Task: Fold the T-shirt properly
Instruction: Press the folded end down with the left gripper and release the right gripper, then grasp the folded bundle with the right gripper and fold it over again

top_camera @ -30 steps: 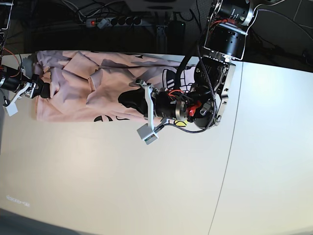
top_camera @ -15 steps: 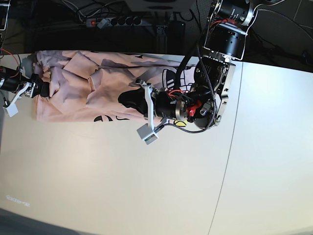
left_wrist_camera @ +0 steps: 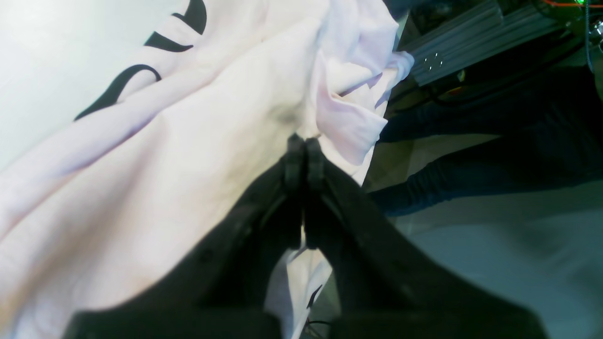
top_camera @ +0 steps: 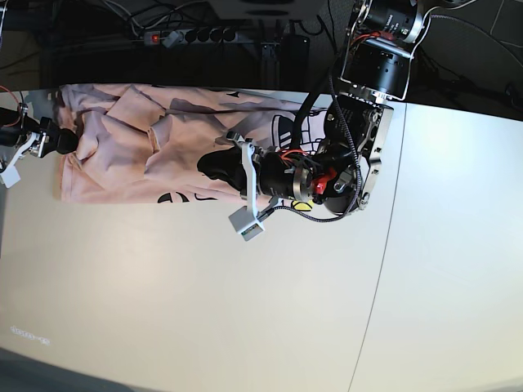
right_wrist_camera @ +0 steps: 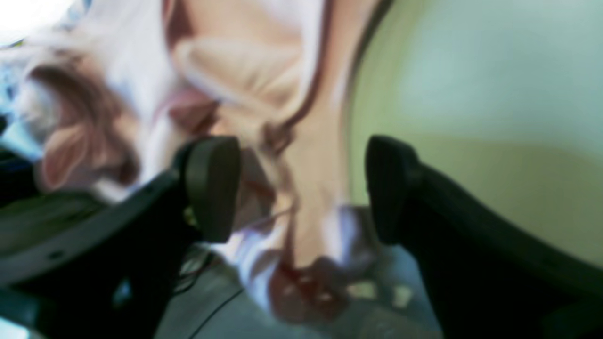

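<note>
T-shirt [top_camera: 155,147] is spread rumpled on the table [top_camera: 245,310], at its far edge. Left gripper [left_wrist_camera: 301,146] is pinched closed over the fabric, grasp unconfirmed. Right gripper [right_wrist_camera: 301,188] is spread wide at the shirt's end; black lettering [left_wrist_camera: 141,75] is seen from the base and the left wrist.

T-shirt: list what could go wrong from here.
1. The left tool is shut with the T-shirt bunched around its tips; a pull could drag the whole heap instead of one layer.
2. The right tool is open beside the crumpled edge; closing there might catch several folds.
</note>
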Robot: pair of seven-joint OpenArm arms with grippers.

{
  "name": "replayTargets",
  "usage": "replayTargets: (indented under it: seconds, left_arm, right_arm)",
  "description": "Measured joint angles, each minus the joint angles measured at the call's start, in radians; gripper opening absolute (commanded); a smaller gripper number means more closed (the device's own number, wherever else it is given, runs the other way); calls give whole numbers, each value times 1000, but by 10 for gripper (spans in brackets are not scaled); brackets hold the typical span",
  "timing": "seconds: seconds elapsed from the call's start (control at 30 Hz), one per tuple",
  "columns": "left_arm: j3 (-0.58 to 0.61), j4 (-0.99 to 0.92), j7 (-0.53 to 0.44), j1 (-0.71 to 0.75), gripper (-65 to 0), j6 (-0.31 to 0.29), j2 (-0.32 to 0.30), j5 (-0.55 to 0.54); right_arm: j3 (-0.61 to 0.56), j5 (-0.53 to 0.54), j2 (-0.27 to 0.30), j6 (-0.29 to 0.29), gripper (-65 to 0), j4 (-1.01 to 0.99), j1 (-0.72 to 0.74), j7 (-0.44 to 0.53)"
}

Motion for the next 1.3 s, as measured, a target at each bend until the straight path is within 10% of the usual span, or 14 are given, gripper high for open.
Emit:
replayTargets:
  seconds: [0.7,0.93,1.3]
  left_arm:
    - [0,0,10,11,-650,0,0,4]
    - [0,0,10,11,-650,0,0,5]
    - [-14,0,11,11,-650,0,0,-79]
  right_arm:
    - [0,10,-66,5,-220,-2,67,-27]
    - [-4,-105,-74,6,-650,-6,64,133]
    - [-6,-204,-80,7,-650,-6,73,236]
